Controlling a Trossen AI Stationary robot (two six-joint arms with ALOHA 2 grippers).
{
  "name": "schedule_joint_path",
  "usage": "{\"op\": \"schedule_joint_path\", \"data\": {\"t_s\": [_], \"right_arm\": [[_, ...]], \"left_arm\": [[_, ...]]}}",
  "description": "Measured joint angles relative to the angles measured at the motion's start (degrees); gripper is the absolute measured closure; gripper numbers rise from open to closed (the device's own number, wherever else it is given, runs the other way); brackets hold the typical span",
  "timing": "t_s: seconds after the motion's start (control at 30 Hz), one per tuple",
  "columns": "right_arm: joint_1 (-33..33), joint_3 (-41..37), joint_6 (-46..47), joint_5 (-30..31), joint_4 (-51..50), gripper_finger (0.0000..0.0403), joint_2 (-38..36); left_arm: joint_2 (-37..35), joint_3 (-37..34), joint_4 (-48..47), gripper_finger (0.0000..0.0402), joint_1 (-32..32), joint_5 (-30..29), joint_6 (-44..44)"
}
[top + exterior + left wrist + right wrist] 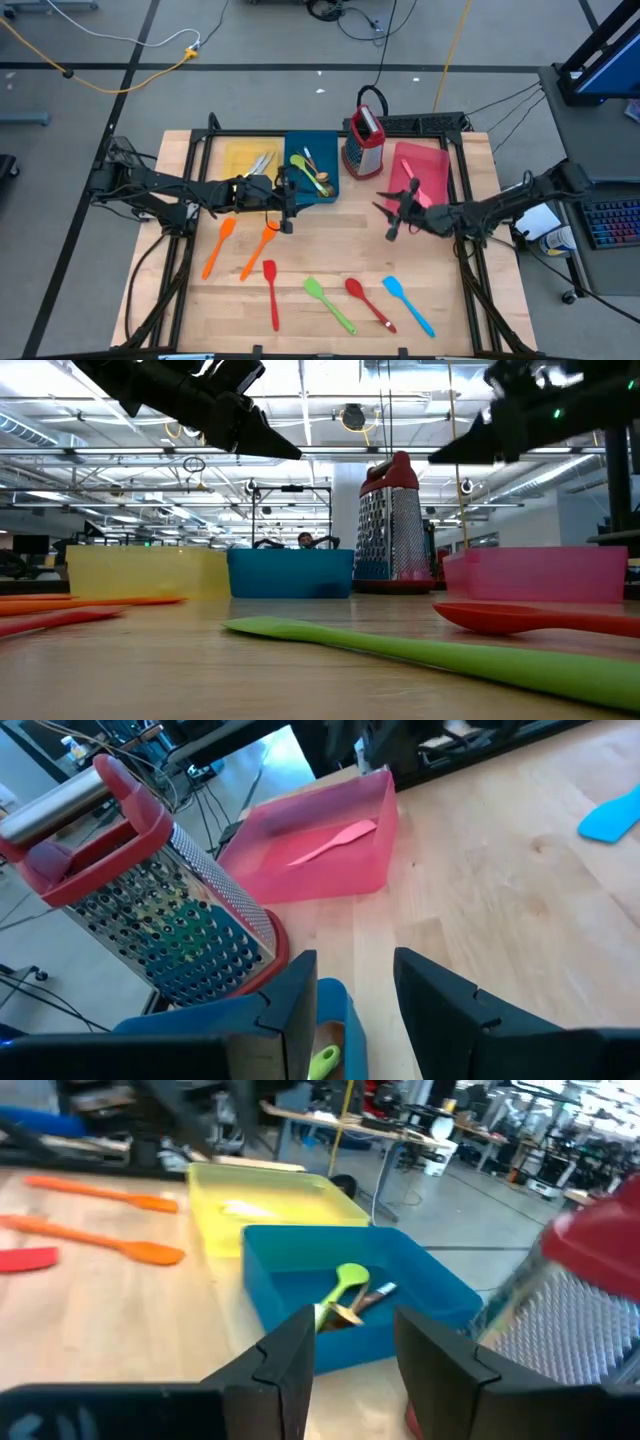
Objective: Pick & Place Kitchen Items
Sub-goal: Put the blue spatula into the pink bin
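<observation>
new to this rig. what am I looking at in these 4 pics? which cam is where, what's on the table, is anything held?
It is a two-armed robot at a wooden table. One picture looks straight down, one looks level across the tabletop, and two come from cameras on the wrists, looking past each arm's own two fingers.

At the back stand a yellow tray, a blue tray with utensils in it, a box grater and a pink tray holding a pink spatula. Loose in front lie two orange spatulas, a red spatula, a green spatula, a red spoon and a blue spatula.

The left gripper hangs by the blue tray, the right gripper in front of the pink tray. Both are open and hold nothing.
</observation>
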Motion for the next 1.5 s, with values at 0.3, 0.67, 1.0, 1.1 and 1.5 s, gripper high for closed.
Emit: {"op": "schedule_joint_path", "data": {"t_s": [0.3, 0.67, 1.0, 1.1, 1.5], "right_arm": [[11.8, 17.7, 10.4, 6.4, -24.0, 0.0274, 9.7], [17.0, 28.0, 48.0, -11.1, -50.4, 0.0274, 20.7], [18.5, 31.6, 81.0, -50.0, -70.8, 0.0273, 26.8], [19.9, 31.7, 92.6, -59.9, -68.3, 0.0273, 28.2], [26.8, 31.7, 119.7, -71.7, -54.5, 0.0273, 34.2]], "left_arm": [[0.0, 0.0, 2.2, 0.0261, 0.0, 0.0, -4.9], [0.0, 0.0, 4.6, 0.0261, -0.2, 0.0, -11.6], [0.0, 0.0, 9.9, 0.0261, -0.9, 0.0, -4.4], [0.0, 0.0, 12.3, 0.0261, -0.9, 0.0, -1.4], [0.0, 0.0, 16.7, 0.0261, 0.1, 0.1, 13.2]]}}
